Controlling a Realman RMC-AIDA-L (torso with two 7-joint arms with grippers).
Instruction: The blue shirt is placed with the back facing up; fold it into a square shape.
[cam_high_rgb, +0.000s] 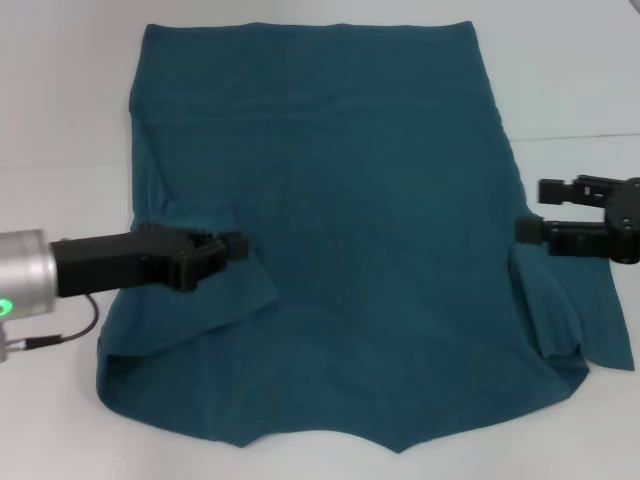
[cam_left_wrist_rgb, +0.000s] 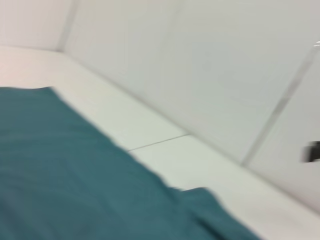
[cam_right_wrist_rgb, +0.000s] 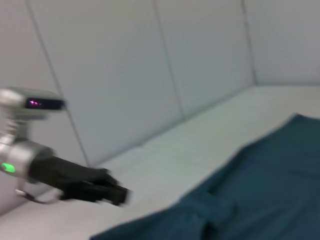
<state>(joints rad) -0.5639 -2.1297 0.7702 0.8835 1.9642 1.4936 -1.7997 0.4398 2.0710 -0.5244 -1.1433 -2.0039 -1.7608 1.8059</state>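
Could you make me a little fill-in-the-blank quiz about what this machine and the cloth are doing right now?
1. The blue shirt lies spread on a ____ table.
2. The left hand is over the shirt's ____ sleeve.
3. The right hand is at the shirt's ____ edge.

Missing words: white; left; right

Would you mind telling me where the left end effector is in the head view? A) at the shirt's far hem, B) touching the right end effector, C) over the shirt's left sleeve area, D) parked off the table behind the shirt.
C: the left end effector sits over the folded-in left sleeve of the blue shirt, while the right end effector is at the opposite edge.
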